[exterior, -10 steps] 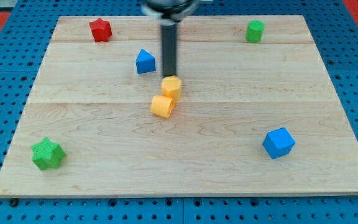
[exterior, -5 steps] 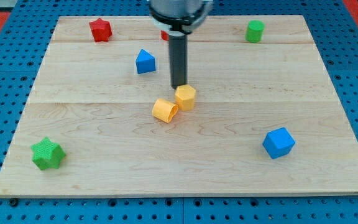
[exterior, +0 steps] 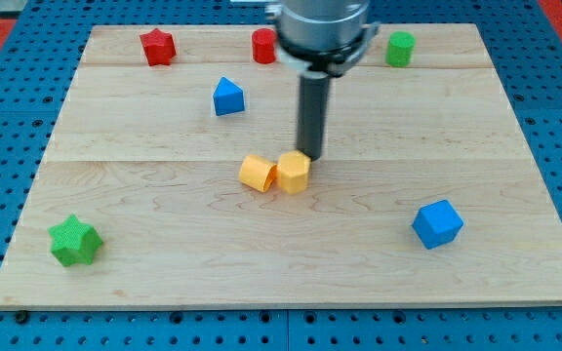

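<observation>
So the tool here is just a straight dark rod, nothing that opens or closes, and it isn't holding anything. My tip [exterior: 311, 157] sits right at the upper right edge of the yellow block on the right [exterior: 293, 173], touching it or as good as. That block is pressed up against a second yellow block [exterior: 258, 173] on its left, the two side by side around the middle of the wooden surface [exterior: 515, 283].

Lots of open wood around that pair. The blue triangular block [exterior: 227, 97] is up and to the left, well apart. The blue cube [exterior: 437, 223] is off toward the lower right. The green star [exterior: 74, 241] is near the lower left corner. Along the top edge are the red star [exterior: 157, 46], a red block [exterior: 263, 46] and a green block [exterior: 400, 48].

The rod hangs straight down from the arm's round head [exterior: 322, 24] at the view's top.
</observation>
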Tool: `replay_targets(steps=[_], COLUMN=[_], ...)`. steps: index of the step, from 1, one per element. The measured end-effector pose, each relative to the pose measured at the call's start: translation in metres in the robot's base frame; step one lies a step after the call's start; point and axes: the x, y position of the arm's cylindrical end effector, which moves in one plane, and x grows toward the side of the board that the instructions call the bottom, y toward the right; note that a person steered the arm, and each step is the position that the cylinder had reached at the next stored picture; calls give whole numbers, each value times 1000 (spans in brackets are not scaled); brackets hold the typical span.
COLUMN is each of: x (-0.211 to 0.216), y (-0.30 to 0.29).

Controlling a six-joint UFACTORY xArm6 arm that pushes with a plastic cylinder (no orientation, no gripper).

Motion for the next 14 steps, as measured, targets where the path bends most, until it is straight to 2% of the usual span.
replay_targets(steps=[1, 2, 4, 6, 9, 10, 11, 13, 14], x=[58, 80, 66, 56, 56, 53, 19, -17, -19], y=[-8, -8, -7, -33, -37, 22, 51, 35, 1])
